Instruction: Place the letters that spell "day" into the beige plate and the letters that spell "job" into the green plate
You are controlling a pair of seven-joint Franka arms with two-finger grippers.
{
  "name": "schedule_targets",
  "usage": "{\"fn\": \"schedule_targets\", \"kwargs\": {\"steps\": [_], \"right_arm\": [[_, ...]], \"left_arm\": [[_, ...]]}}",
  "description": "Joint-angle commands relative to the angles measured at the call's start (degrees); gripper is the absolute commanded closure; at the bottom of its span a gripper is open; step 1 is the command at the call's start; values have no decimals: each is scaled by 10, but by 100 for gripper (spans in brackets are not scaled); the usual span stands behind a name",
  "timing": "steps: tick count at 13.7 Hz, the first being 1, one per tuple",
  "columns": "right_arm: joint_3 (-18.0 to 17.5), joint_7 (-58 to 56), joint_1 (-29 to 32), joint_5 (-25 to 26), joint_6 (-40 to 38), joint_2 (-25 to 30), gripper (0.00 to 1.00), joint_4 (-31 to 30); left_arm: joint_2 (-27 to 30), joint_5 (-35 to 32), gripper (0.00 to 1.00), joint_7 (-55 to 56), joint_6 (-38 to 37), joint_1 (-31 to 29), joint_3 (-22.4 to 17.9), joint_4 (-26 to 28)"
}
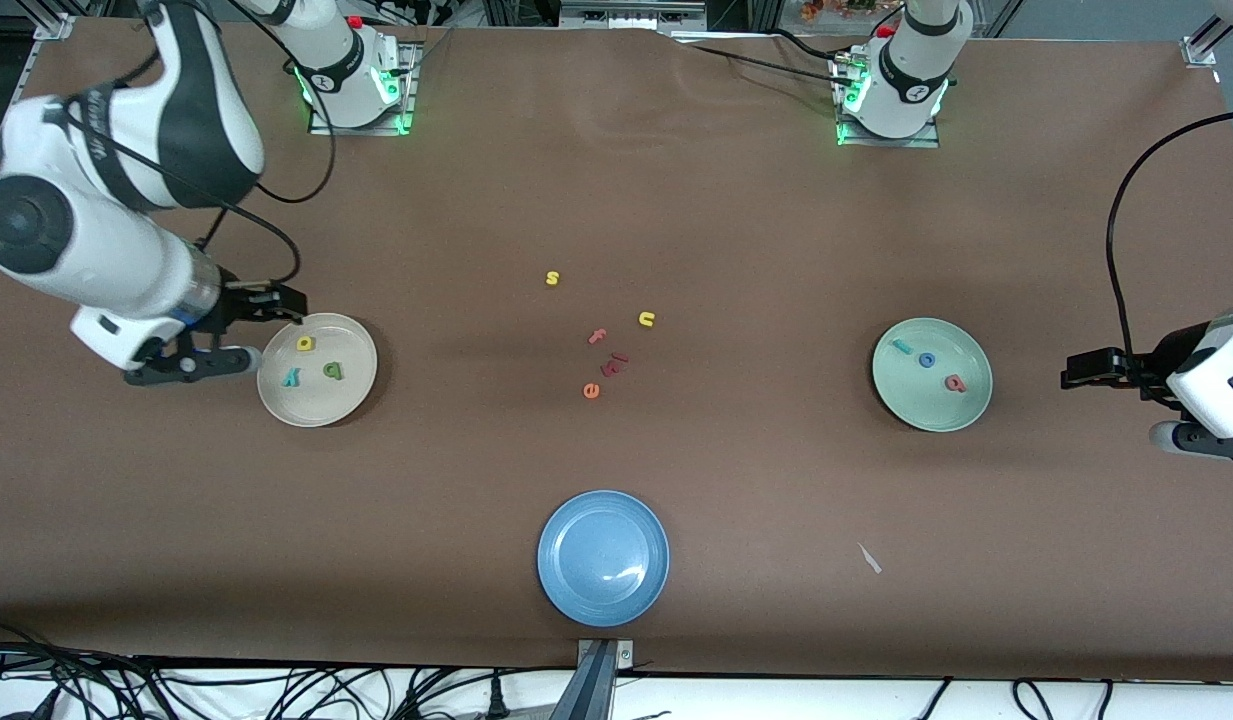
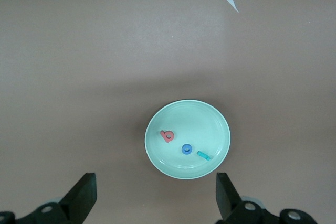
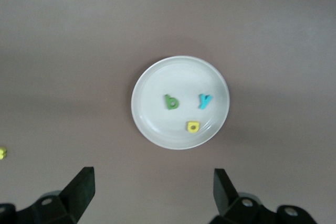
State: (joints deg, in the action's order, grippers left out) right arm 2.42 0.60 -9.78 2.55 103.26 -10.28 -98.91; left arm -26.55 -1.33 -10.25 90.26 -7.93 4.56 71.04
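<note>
While both plates hold letters, grippers hover outside.

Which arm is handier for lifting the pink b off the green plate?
Left: the left end effector hangs open beside the green plate; the right end effector is at the beige plate.

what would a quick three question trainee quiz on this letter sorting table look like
1. True or false: the round cream-beige plate holds the yellow foam a, dark green foam d and teal foam y.
2. Which plate is empty? A pale mint-green plate B round blue plate C beige plate
3. Fill in: both the left gripper and right gripper stand ____.

Key: 1 true; 2 B; 3 open
</note>
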Motion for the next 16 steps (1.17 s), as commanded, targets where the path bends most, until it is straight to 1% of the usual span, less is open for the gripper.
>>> {"fn": "schedule_targets", "kwargs": {"steps": [1, 2, 4, 5, 6, 7, 8, 11, 14, 16], "right_arm": [[-47, 1, 98, 7, 22, 99, 0, -73], [-54, -1, 120, 6, 10, 106, 0, -64], [-51, -1, 120, 3, -31, 126, 0, -39], [-30, 1, 117, -10, -38, 126, 0, -22], [-3, -3, 110, -55, -53, 127, 0, -9], [17, -4, 107, -77, -72, 123, 0, 1], [24, -9, 106, -73, -75, 126, 0, 4], [22, -34, 96, -5, -90, 136, 0, 9], [21, -52, 95, -3, -104, 134, 0, 21], [1, -52, 95, -3, -124, 131, 0, 33]], "left_arm": [[17, 8, 0, -9, -4, 1, -3, 16], [17, 8, 0, -9, -4, 1, -3, 17], [17, 8, 0, -11, -4, 1, -3, 17], [17, 8, 0, -11, -4, 1, -3, 17], [17, 8, 0, -11, -4, 1, -3, 17], [17, 8, 0, -11, -4, 1, -3, 17], [17, 9, 0, -11, -4, 1, -3, 19], [16, 8, 0, -13, -4, 1, -3, 20], [16, 8, 0, -15, -4, 1, -3, 20], [16, 9, 0, -17, -4, 1, -3, 21]]}}
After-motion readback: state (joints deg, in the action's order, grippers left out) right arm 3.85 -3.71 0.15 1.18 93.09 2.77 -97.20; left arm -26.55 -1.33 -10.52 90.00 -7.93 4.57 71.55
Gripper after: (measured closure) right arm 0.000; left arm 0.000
